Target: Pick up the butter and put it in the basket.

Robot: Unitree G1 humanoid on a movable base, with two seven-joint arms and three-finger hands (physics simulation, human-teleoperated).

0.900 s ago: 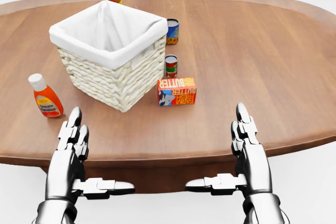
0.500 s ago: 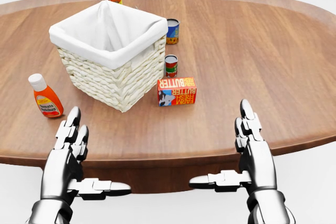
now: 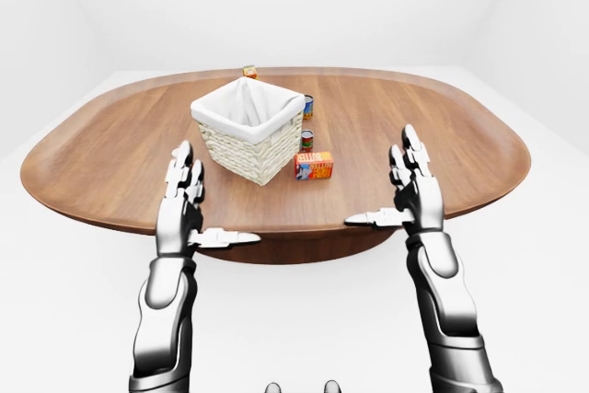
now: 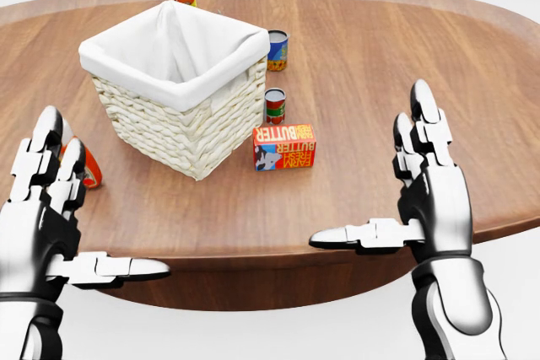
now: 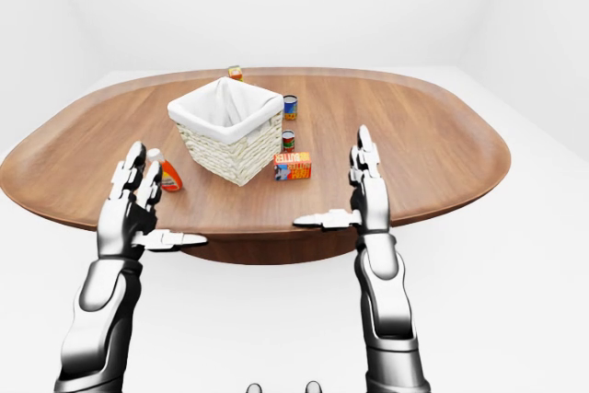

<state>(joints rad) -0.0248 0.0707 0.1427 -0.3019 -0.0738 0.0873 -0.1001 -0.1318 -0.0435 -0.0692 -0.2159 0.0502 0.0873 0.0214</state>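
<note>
Where it lies, butter (image 4: 284,146) reads "FARM FRESH BUTTER".

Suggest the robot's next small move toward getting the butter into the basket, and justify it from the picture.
Probably reach the right hand toward the butter: its fingers are spread open and hold nothing, and the box lies untouched on the table beside the basket.

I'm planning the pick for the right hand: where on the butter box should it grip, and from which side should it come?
Probably from above, with fingers across the two long faces. The butter box lies on its long side, label facing the camera, top free. The basket crowds its left end in the head view, and a small can stands close above it. The right hand is open and on the clear side.
</note>
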